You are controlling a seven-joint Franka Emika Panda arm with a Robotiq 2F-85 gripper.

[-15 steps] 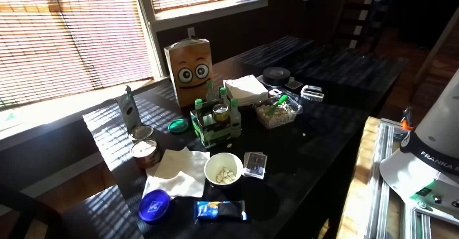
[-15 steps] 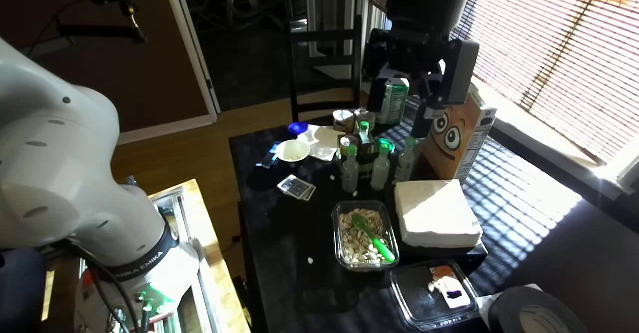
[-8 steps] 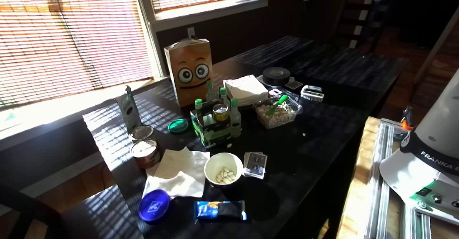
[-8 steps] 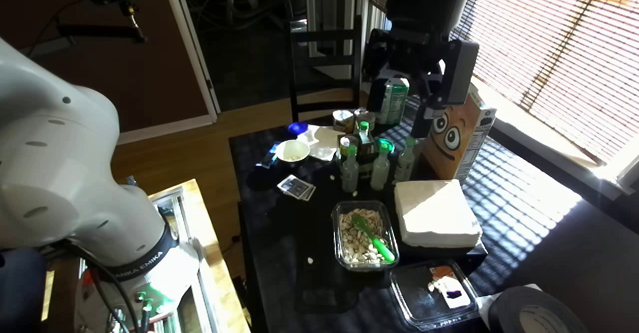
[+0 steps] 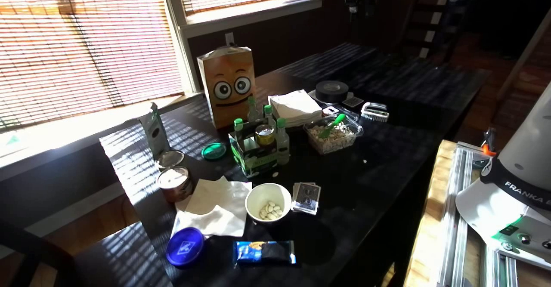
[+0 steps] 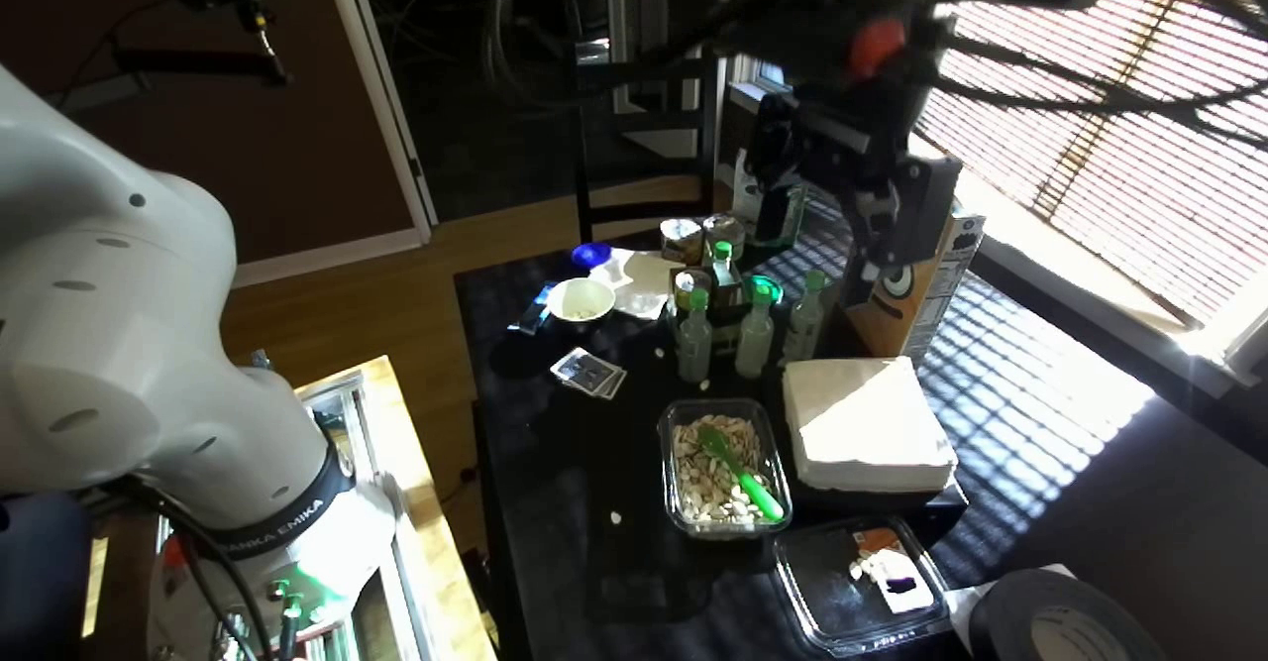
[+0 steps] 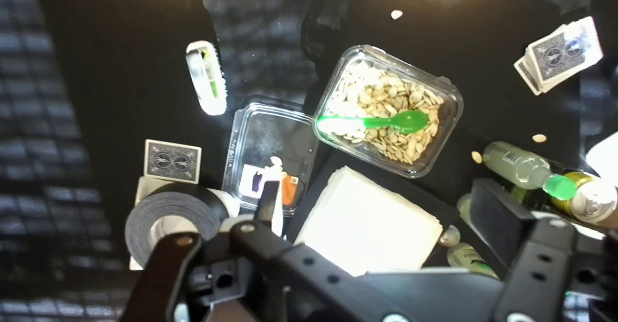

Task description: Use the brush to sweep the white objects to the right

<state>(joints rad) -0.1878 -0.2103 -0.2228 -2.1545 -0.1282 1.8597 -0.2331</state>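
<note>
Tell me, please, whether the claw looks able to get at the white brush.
Probably yes, after moving over: the claw is open and empty, and nothing covers the brush.

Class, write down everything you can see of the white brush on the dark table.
The brush is oblong with rounded ends, white and plastic-looking, with some green showing by its raised handle. Short, pale bristles line its lower side. It appears to rest bristles down on the dark table, near the clear lid but apart from it. Nothing holds it, and only the table seems to touch it.
</note>
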